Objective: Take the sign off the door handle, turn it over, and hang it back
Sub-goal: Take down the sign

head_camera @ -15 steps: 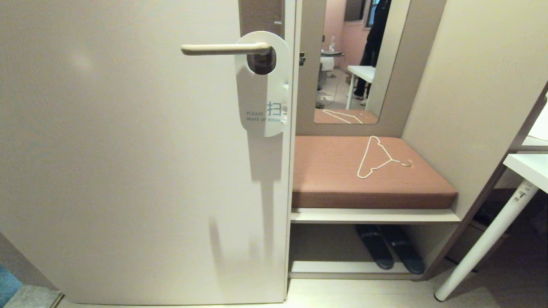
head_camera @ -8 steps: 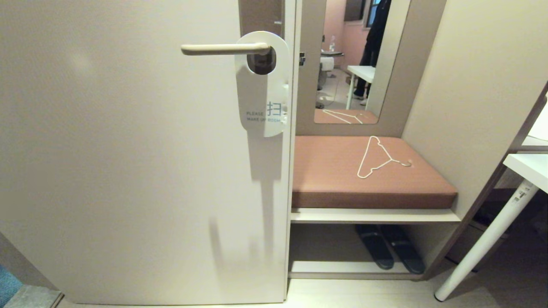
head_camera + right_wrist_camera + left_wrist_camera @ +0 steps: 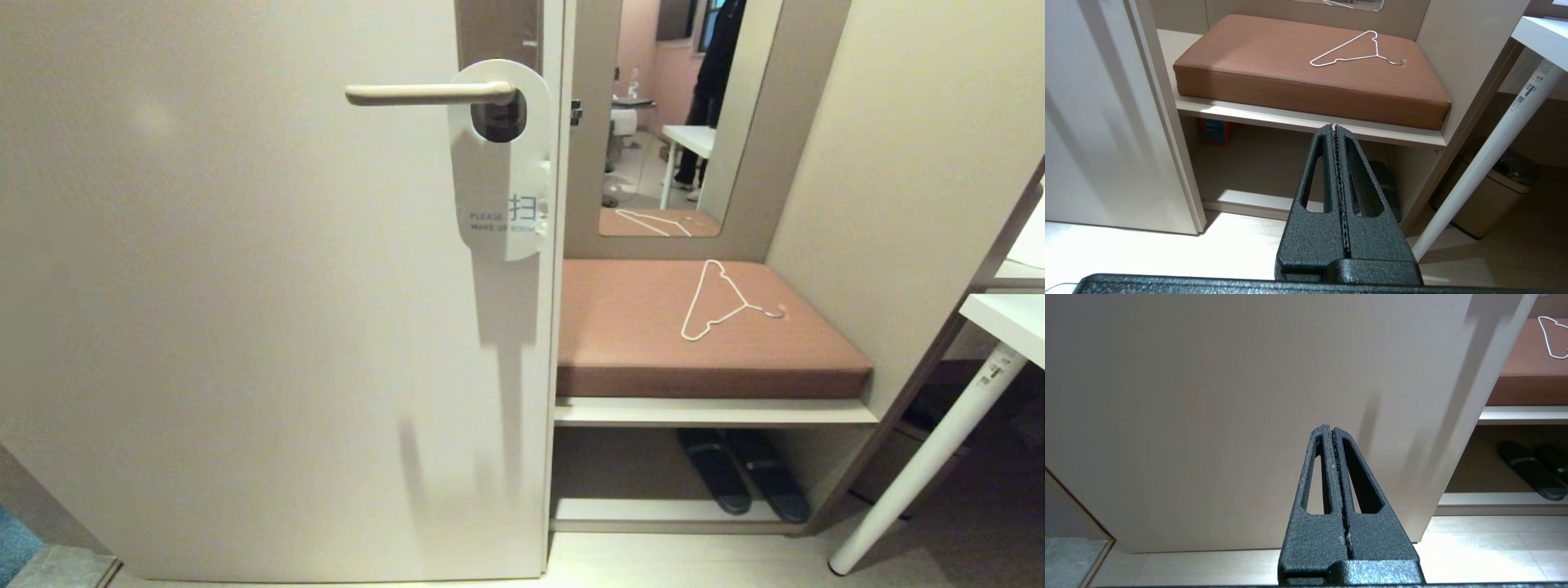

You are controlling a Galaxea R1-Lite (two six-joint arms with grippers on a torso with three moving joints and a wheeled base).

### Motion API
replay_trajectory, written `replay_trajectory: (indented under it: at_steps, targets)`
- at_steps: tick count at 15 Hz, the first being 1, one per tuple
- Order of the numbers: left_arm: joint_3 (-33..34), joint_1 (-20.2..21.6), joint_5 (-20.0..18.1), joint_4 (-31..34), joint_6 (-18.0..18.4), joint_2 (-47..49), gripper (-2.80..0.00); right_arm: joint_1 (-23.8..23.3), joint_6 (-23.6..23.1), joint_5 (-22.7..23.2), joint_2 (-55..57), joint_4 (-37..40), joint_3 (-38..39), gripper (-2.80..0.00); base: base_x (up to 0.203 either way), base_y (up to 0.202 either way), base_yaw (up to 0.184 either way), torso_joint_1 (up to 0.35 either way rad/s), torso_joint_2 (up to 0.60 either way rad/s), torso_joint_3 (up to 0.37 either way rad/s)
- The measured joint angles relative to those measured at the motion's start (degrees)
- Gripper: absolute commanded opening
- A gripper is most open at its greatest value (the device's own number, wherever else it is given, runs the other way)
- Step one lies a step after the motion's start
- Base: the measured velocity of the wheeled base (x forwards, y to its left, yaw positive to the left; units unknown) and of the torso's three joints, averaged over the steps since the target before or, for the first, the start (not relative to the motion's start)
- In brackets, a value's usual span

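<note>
A white sign (image 3: 500, 163) reading "PLEASE MAKE UP ROOM" hangs by its oval hole from the cream door handle (image 3: 429, 93), flat against the pale door (image 3: 245, 310), its lower edge near the door's free edge. Neither arm shows in the head view; the sign sits well above and ahead of both tools. The left gripper (image 3: 1332, 430) points at the bare lower part of the door with its fingers pressed together and holding nothing, and the right gripper (image 3: 1334, 130), likewise closed and empty, faces the bench beside the door, where a white wire hanger (image 3: 1357, 51) lies on a brown cushion (image 3: 1274, 61) and dark slippers (image 3: 743, 482) rest on the shelf below. The task appears not yet begun: the first step is judged to be reaching up for the sign. To do it well, the working gripper would need to part its fingers before arriving, approach the card's lower half edge-on from the free side, pinch it firmly, then slide it along the lever toward the tip rather than pulling straight out, since the hole wraps the bar.
</note>
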Motion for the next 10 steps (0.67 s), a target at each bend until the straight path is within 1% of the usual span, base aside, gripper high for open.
replay_trajectory:
  at_steps: [3,5,10]
  targets:
    - [0.0,0.05,0.0,0.07,-0.04,0.0,-2.8,0.0,0.01,-0.02,0.0,0.01,0.0,-2.8,0.0,0.0,0.0,0.0,0.0,0.0]
    - [0.0,0.0,-0.03,0.0,-0.02,0.0,-2.8,0.0,-0.01,0.0,0.0,0.09,0.0,-2.8,-0.001,0.08,-0.006,0.003,0.0,0.001]
    - [0.0,0.03,0.0,0.0,-0.01,0.0,-2.8,0.0,-0.01,-0.02,0.0,0.04,0.0,-2.8,0.0,0.188,-0.001,0.006,0.0,0.003]
